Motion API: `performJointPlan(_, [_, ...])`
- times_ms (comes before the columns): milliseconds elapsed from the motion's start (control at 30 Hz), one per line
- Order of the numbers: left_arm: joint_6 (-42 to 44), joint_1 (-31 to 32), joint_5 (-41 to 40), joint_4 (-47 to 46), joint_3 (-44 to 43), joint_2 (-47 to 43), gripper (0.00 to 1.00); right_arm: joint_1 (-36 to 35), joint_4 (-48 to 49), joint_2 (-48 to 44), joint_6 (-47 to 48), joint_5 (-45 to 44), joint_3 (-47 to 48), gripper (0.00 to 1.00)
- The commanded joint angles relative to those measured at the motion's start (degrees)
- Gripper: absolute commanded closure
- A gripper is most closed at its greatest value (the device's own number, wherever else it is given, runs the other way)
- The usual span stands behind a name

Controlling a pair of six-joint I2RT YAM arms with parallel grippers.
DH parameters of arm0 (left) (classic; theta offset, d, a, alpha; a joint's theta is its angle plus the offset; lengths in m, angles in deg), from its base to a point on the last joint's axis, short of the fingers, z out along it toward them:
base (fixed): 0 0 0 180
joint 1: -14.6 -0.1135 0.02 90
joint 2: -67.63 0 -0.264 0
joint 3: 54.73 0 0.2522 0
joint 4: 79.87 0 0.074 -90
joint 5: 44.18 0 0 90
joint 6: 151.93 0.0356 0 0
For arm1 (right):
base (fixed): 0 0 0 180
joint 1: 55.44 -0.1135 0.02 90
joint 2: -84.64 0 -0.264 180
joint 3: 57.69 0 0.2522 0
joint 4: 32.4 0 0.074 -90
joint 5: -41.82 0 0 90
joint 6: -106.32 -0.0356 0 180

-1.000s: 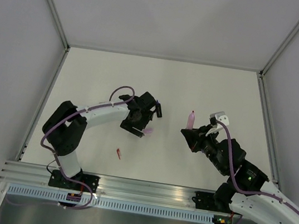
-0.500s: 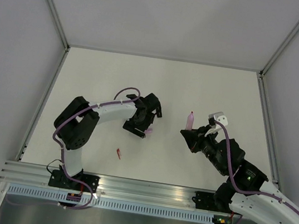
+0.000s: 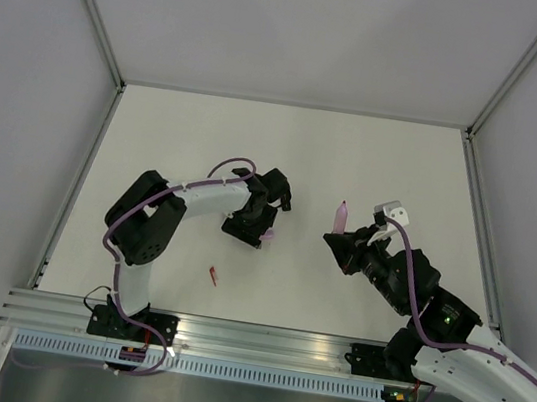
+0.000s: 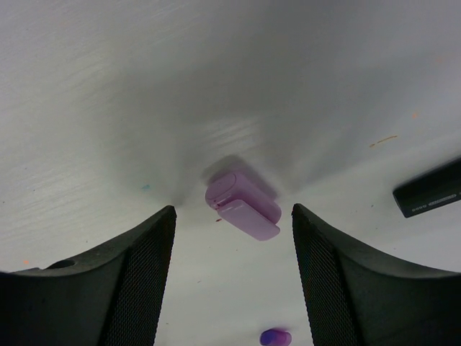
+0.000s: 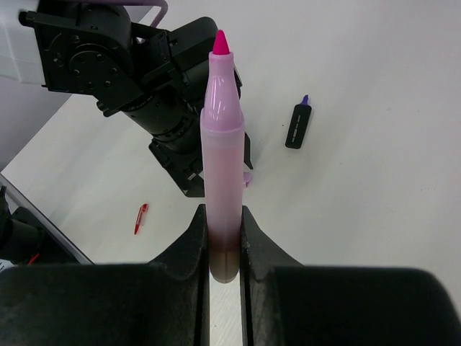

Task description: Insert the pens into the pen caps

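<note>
Two grips, and only one of them is filled. Farthest left on the table [image 3: 406,161] lies a small red piece [image 3: 213,275], apart from both my arms. At this size I cannot tell whether it is a pen or a cap.

Next comes my left gripper [image 4: 232,213], pointed down at the table. Its jaws are released and stand apart with nothing in them. The lilac cap [image 4: 243,205] lies flat on the table between the fingers [image 4: 144,274] and touches neither.

The cap's long axis runs slantwise across the gap, from upper left to lower right in the wrist view. I judge the fingers would meet it at an angle rather than square on its sides, so a small turn of the wrist before closing looks wise. I cannot make out which end of the cap is the open one.

What matters for the coming move is that the cap sits right under my left gripper and well apart from my right one. The left arm is the one to take it.

To the right, my right gripper [image 5: 222,223] is clenched on the butt end of the pink marker [image 5: 220,144]. The marker stands upright, crosswise to my fingers, with its bare bright tip at the top.
</note>
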Motion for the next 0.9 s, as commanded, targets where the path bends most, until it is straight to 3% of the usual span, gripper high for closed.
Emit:
performJointPlan(0, [-17.8, 0.0, 1.9, 1.1, -1.7, 1.2, 0.29, -0.1, 0.6, -0.3, 0.7, 0.6, 0.4, 1.00])
performJointPlan(500, [-22.0, 0.0, 2.7, -4.0, 1.6, 0.7, 0.30, -0.1, 0.8, 1.2, 1.0, 0.6, 0.4, 1.00])
performJointPlan(767, [-24.2, 0.0, -0.6, -0.1, 2.2, -0.1, 0.48, -0.1, 0.8, 1.7, 1.0, 0.6, 0.6, 1.00])
performJointPlan(867, [-23.8, -0.1, -0.7, -0.3, 2.4, -0.1, 0.49, 0.0, 0.9, 1.7, 1.0, 0.4, 0.5, 1.00])
